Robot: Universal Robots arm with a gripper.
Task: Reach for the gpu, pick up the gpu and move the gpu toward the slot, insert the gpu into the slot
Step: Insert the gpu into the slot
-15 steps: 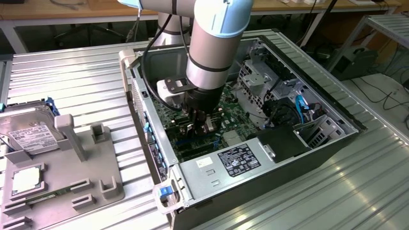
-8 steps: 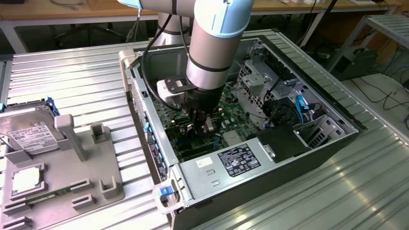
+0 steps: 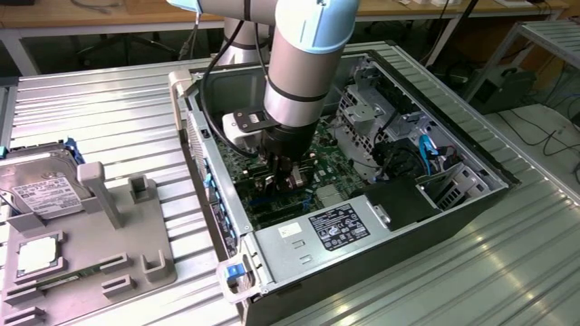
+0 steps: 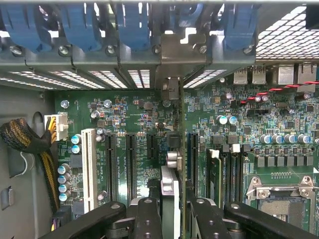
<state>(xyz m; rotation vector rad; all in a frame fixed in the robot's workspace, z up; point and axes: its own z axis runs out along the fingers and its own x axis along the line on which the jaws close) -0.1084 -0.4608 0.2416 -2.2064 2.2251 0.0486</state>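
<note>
Gripping the gpu (image 4: 169,199) edge-on, the end effector (image 4: 172,211) hovers beside the slot (image 4: 190,159).

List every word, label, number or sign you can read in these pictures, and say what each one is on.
No text can be read with confidence.
Black label on the power supply: rows of white print and marks, too small to read.
White sticker beside it: blank or too faint to tell.
White label on the hard drive: lines of print, blurred.
Motherboard silkscreen by the slots: tiny white lettering, unreadable.
</note>
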